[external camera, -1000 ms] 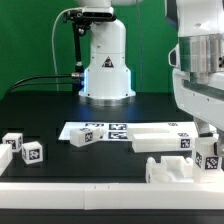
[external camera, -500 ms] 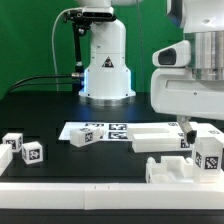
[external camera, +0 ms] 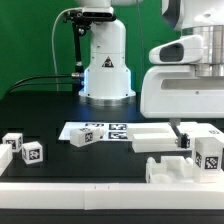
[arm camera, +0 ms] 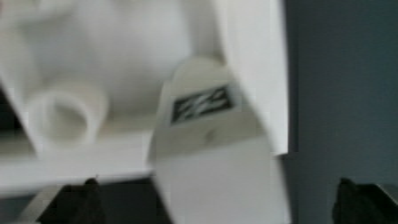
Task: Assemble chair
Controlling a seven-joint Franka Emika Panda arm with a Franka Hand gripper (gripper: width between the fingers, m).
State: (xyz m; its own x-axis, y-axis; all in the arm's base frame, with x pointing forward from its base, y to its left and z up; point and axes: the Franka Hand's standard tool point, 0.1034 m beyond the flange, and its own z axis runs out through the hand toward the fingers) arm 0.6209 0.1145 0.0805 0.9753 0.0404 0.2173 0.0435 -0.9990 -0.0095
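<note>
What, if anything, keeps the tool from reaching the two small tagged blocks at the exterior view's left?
Likely yes, nothing: the tool is open, and those blocks stand apart from the other pieces.

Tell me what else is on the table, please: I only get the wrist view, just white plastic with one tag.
Observer: Far on the exterior view's left, two small tagged blocks sit close together.
Visitor: Anything nearer the arm?
Observer: A flat panel lies at the end of the marker board on the exterior view's right.
Visitor: And at the back?
Observer: The arm's white base stands there, in front of a green backdrop.
</note>
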